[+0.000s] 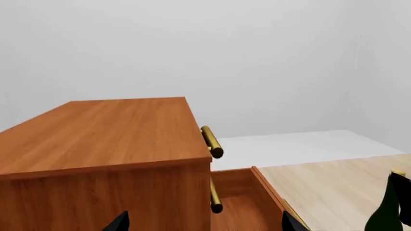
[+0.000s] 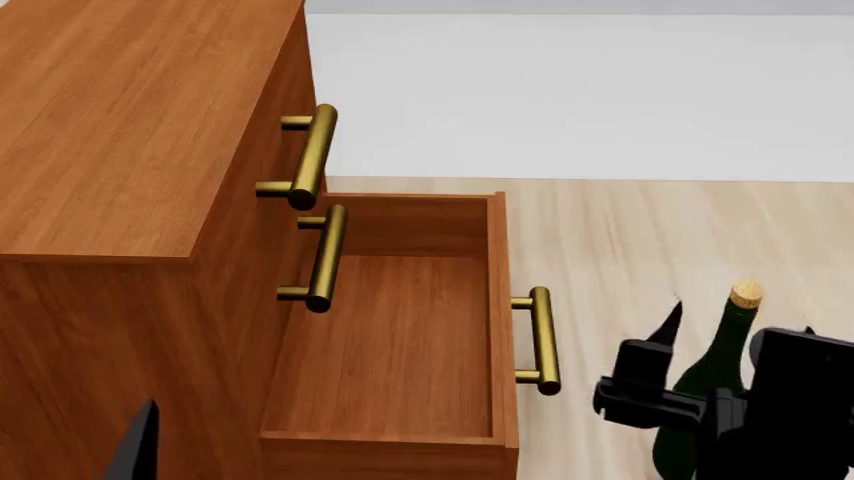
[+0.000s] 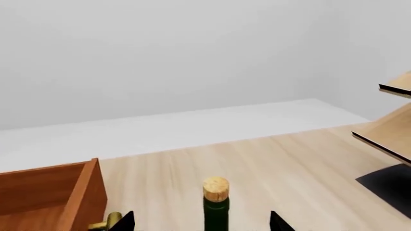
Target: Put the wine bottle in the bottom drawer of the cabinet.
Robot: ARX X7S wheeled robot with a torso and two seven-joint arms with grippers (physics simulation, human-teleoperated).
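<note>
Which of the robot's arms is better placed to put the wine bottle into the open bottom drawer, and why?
Probably the right. In the head view the right gripper sits at the wine bottle, just beyond the handle side of the open, empty bottom drawer. The left gripper is over by the cabinet, away from the bottle.

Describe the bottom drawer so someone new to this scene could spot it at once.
Find the reddish-brown cabinet at the head view's left. The bottom drawer is the lowest of its three, a wooden box with a brass bar handle. Unlike the two shut drawers above, it is pulled out, its inside open and empty.
</note>
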